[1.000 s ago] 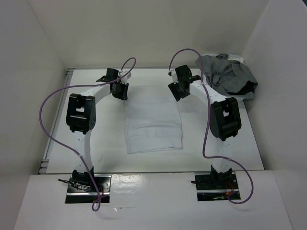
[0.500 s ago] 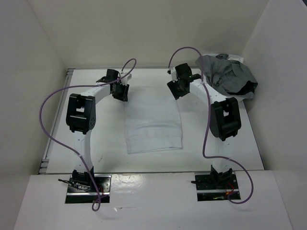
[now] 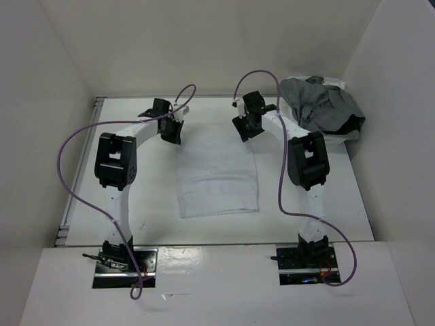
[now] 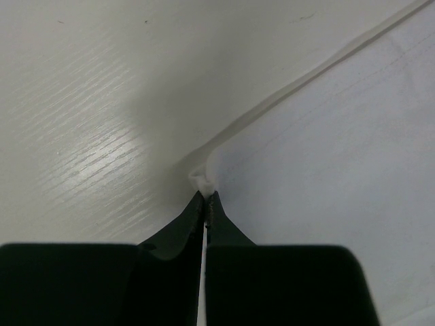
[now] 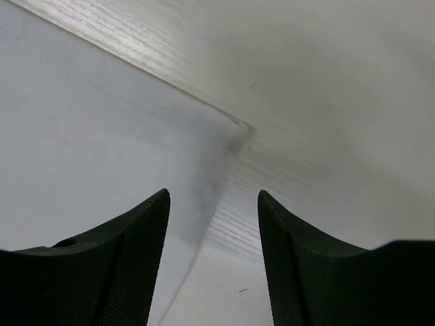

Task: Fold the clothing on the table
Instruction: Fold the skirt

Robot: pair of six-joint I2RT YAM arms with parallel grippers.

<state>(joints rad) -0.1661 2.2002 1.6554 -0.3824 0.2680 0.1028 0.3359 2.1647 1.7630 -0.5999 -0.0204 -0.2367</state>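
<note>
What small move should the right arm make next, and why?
Probably ease the right gripper forward and close on the corner of the white garment: its jaws stand open just short of it, while the left gripper is already shut on the opposite corner.

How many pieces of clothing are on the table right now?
2 that I can tell apart: a white garment lying flat in the middle, and a gray bundle in the far right corner. The bundle may hide more pieces.
</note>
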